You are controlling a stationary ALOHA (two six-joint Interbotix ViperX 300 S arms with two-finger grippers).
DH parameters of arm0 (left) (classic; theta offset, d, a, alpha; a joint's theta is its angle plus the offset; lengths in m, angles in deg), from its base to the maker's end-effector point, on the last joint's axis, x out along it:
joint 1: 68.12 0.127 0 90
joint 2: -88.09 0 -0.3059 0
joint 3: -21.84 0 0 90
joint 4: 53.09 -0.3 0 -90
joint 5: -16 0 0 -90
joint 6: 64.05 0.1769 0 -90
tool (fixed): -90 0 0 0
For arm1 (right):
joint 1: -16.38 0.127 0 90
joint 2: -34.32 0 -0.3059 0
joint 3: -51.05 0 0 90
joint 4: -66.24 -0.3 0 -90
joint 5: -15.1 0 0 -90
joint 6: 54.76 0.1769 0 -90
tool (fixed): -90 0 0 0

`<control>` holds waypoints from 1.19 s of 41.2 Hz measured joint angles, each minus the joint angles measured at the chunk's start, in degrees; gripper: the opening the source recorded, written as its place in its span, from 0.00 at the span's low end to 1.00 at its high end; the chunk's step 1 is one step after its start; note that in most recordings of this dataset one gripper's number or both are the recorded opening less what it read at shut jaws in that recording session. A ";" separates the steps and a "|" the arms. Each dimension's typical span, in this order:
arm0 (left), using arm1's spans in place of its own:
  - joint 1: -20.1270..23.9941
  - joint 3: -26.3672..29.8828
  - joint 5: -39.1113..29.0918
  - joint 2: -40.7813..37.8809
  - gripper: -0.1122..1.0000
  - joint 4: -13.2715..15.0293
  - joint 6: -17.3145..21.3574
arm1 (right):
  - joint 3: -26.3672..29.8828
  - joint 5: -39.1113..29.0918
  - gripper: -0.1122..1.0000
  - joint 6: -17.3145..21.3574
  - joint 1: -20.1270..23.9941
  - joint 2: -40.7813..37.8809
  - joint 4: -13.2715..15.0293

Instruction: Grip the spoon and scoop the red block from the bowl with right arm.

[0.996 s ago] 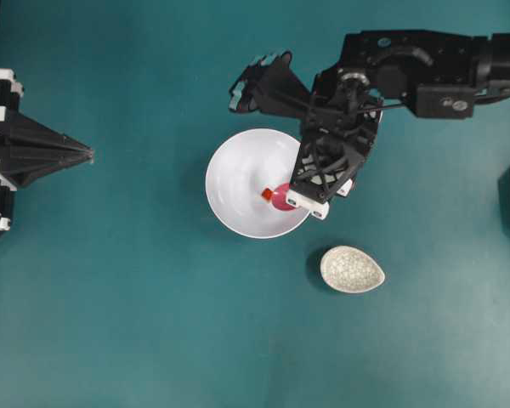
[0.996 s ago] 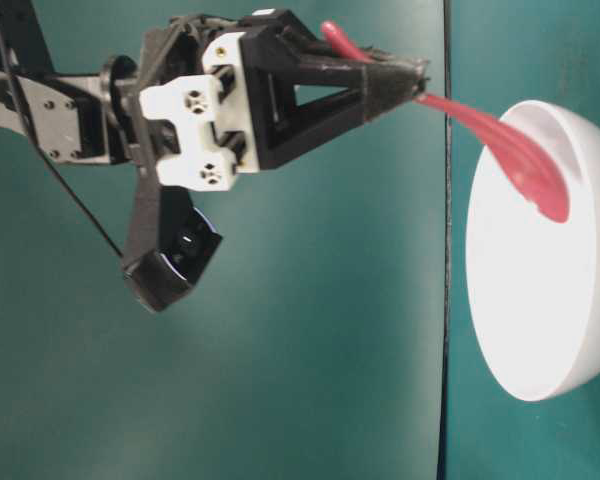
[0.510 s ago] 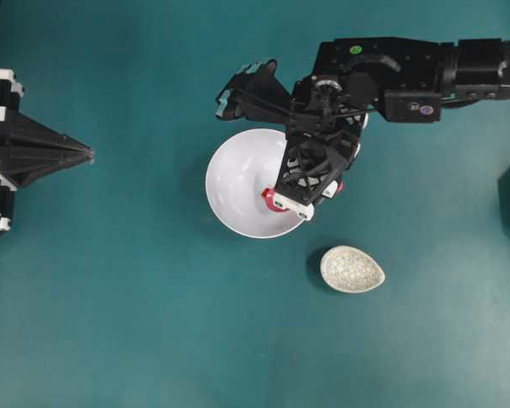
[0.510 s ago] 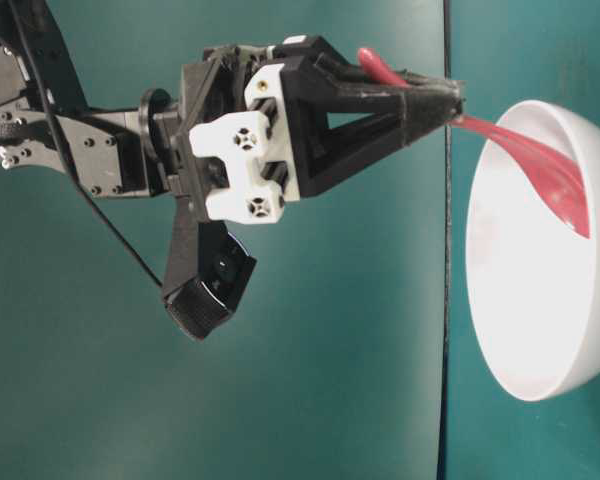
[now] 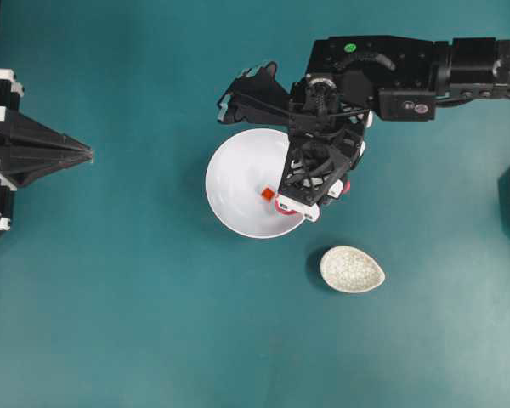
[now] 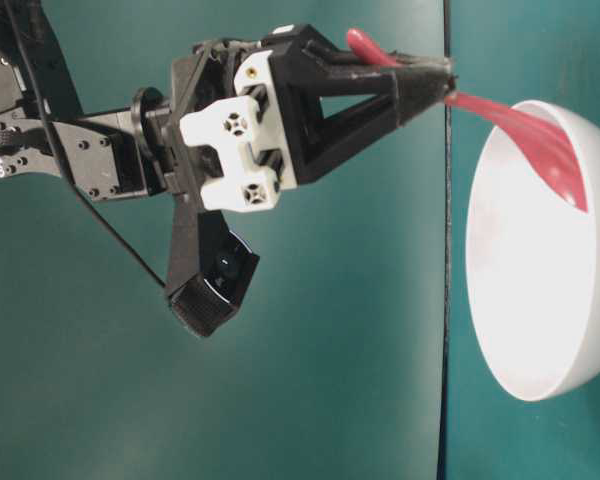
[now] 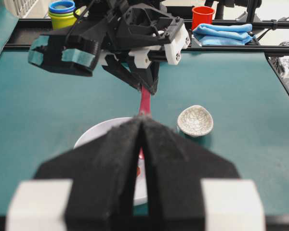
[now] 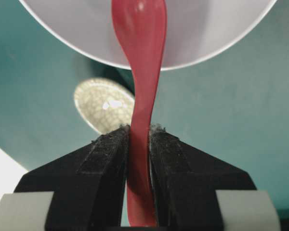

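The white bowl (image 5: 225,170) (image 6: 540,340) (image 7: 94,134) (image 8: 212,33) stands mid-table. The tiny red block (image 5: 268,194) (image 7: 138,171) lies on its bottom. My right gripper (image 6: 435,85) (image 8: 139,131) is shut on the pink spoon's (image 6: 540,150) (image 8: 139,53) (image 7: 145,101) handle. It points steeply down over the bowl's right rim. The scoop (image 5: 282,205) dips into the bowl just right of the block; I cannot tell whether they touch. At the far left edge my left gripper (image 5: 89,155) (image 7: 142,121) is shut on nothing.
A speckled off-white oval dish (image 5: 352,269) (image 7: 195,120) (image 8: 103,103) sits just below and right of the bowl. Beyond the table's far rail are stacked cups (image 7: 61,12), a red cup (image 7: 203,17) and a blue cloth (image 7: 224,33).
The right gripper pushed the spoon left into the bowl, covering the block, then drew back slightly right and up. The block shows again at the scoop's left. The left arm stayed still.
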 measured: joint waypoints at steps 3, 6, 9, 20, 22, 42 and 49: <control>0.00 0.00 0.00 0.00 0.10 0.09 0.00 | 0.00 0.26 0.28 0.09 -0.26 -0.35 0.00; 0.00 0.00 0.00 0.00 0.10 0.00 0.00 | 0.00 0.35 0.28 0.00 -0.35 -0.79 0.00; 0.09 0.00 0.00 0.00 0.10 0.00 0.00 | 0.00 0.35 0.27 0.00 -0.35 -1.23 0.00; 0.00 0.00 0.00 0.09 0.10 0.00 0.00 | -0.09 0.35 0.27 0.00 -0.53 -1.67 0.00; 0.00 0.00 0.00 0.09 0.10 0.00 0.00 | -0.09 0.35 0.27 0.00 -0.53 -1.76 0.00; 0.00 0.00 -0.26 0.18 0.10 0.00 0.00 | 1.93 -2.46 0.21 0.09 -1.23 -2.72 0.00; 0.00 0.00 -1.23 0.35 0.10 0.00 0.00 | 2.99 -6.15 0.21 0.00 -1.41 -1.67 0.09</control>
